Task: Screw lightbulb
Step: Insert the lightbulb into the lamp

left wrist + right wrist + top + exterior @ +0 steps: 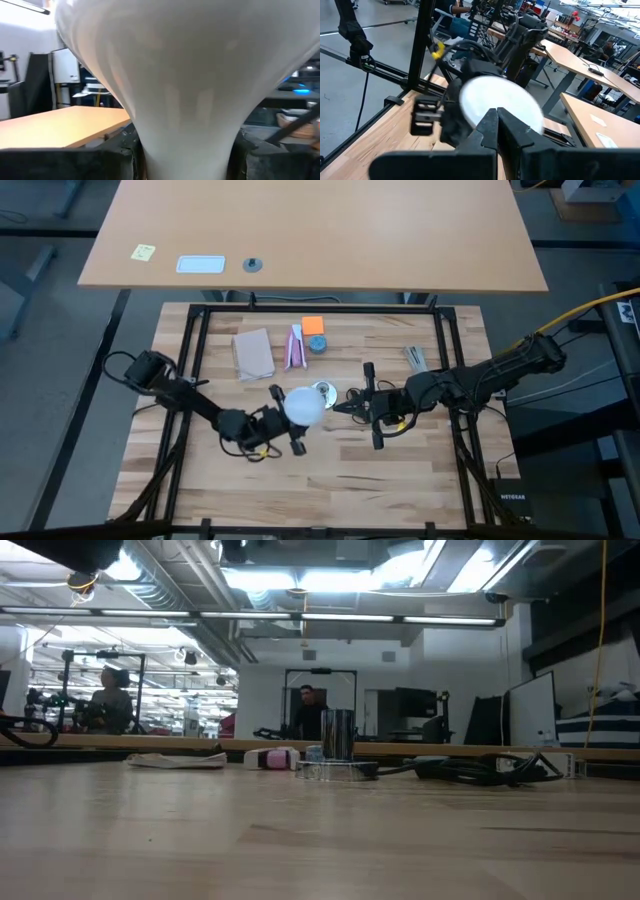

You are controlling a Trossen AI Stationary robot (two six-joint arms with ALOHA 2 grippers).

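The frosted white lightbulb [305, 405] hangs over the middle of the table in my left gripper [286, 420], which is shut on it. In the left wrist view the bulb [170, 65] fills the picture. Its globe partly covers the silvery socket [326, 390], which stands on the table [338, 740] with its dark cord [480, 770]. My right gripper [343, 406] is shut and holds nothing. It points at the globe [520, 107] from the table's right. Its tips do not touch the globe. My left gripper pinches the bulb's narrow neck [185, 150] between its two fingers [117, 157], one on each side. The fingers come from the table's left, roughly level. The globe sticks out beyond the fingertips, and the bulb is lifted clear of the table.
On the far half of the table lie a tan packet [253, 353], a pink-and-white packet [295, 346], an orange block [312, 325], a small blue thing [317, 343] and a metal piece [415, 358]. A black frame [195, 330] borders the table. People stand in the room behind.
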